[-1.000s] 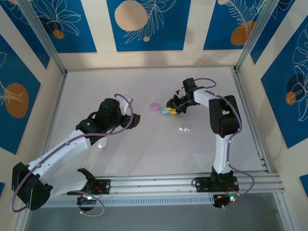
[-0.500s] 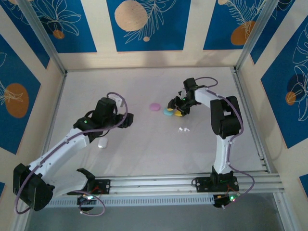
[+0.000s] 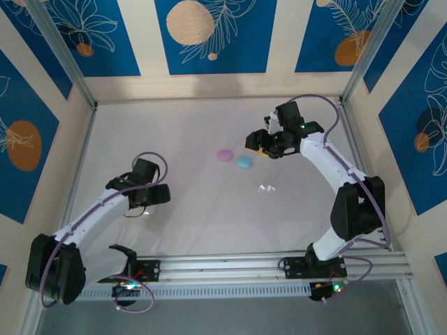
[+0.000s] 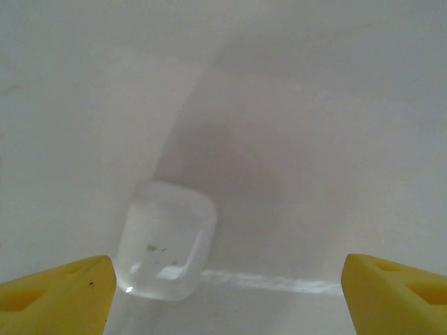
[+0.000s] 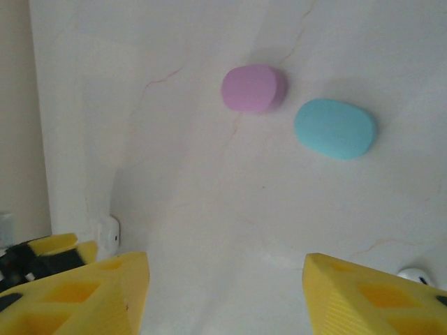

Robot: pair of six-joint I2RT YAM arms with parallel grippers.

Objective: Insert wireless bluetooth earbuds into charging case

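two grippers first: the left gripper [image 4: 227,285] hangs with its jaws wide apart over the white case [image 4: 165,241], well to the left of the teal case [image 3: 244,161]. the right gripper [image 5: 223,283], jaws also spread and empty, hovers just behind the teal case. three cases in all, with the pink case [image 3: 223,155] just beside the teal one. what looks like two white earbuds [image 3: 265,188] lie near the teal case, on its near right side. they are tiny, light, glossy and probably slippery, so pinch each across its body with the fingertips only.
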